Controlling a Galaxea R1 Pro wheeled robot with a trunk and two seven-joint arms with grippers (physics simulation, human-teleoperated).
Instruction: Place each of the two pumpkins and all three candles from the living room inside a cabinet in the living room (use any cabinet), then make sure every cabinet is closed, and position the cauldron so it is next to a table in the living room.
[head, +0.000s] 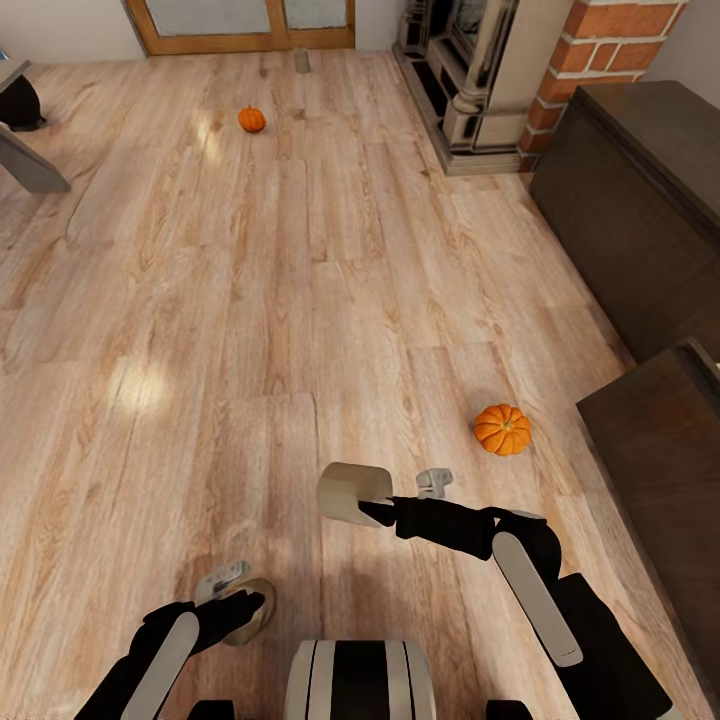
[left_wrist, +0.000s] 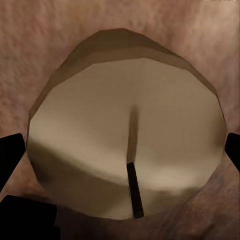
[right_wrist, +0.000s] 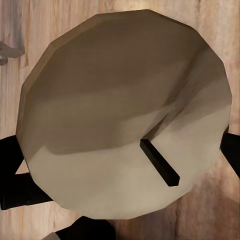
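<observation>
My right gripper (head: 368, 503) is shut on a pale candle (head: 348, 490), held above the wooden floor; in the right wrist view the candle (right_wrist: 125, 100) and its dark wick sit between the black fingers (right_wrist: 11, 165). My left gripper (head: 246, 608) is shut on a second candle (head: 256, 612), seen end-on as the candle (left_wrist: 125, 130) in the left wrist view. One orange pumpkin (head: 503, 429) lies on the floor just ahead of my right arm. The other pumpkin (head: 251, 120) lies far ahead. A third candle (head: 302, 62) stands near the far door. The dark-brown cabinet (head: 640, 200) runs along the right, its fronts closed.
A second dark-brown unit (head: 660, 470) stands near my right side. A brick fireplace (head: 480, 80) is at the far right. At the far left a grey table edge (head: 30, 165) and a dark rounded object (head: 18, 102) are cut off by the frame. Bare wooden floor (head: 250, 330) spreads ahead.
</observation>
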